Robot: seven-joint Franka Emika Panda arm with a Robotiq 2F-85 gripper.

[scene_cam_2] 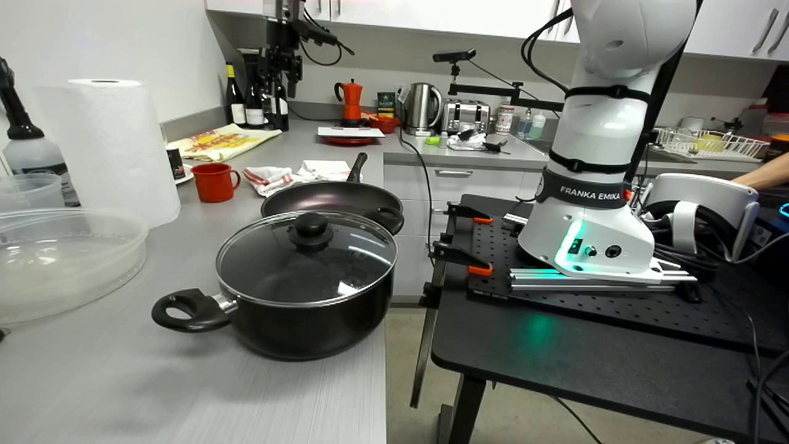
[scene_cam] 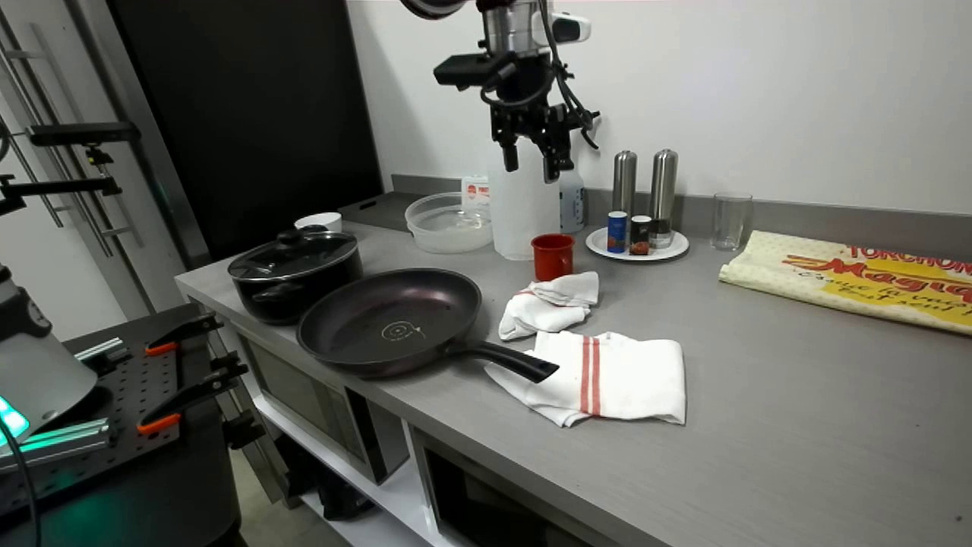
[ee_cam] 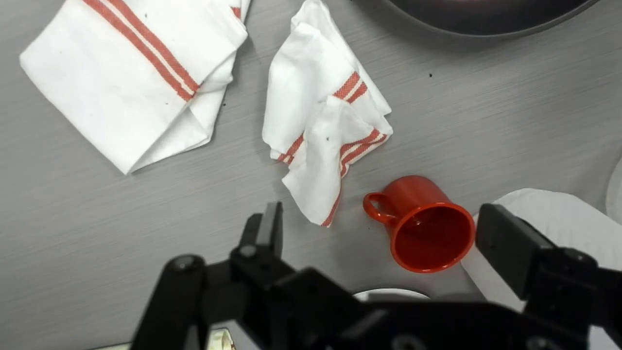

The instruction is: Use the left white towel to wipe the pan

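The dark frying pan [scene_cam: 395,315] sits on the grey counter and also shows in an exterior view [scene_cam_2: 333,196]; its rim enters the wrist view [ee_cam: 486,19] at top right. A white towel with red stripes lies folded flat [scene_cam: 638,376] by the pan's handle; it is at upper left in the wrist view [ee_cam: 126,73]. A second, crumpled white towel [scene_cam: 543,311] lies between pan and red mug, central in the wrist view [ee_cam: 320,107]. My gripper [scene_cam: 530,169] is open and empty, high above the counter; its fingers are wide apart in the wrist view [ee_cam: 380,211].
The red mug [scene_cam: 553,258] stands beside the crumpled towel. Behind it is a tall paper roll [scene_cam: 524,209]. A lidded black pot [scene_cam_2: 308,290] stands beside the pan. A plate [scene_cam: 676,247] holds shakers, near a drinking glass [scene_cam: 731,220] and a yellow cloth [scene_cam: 850,281].
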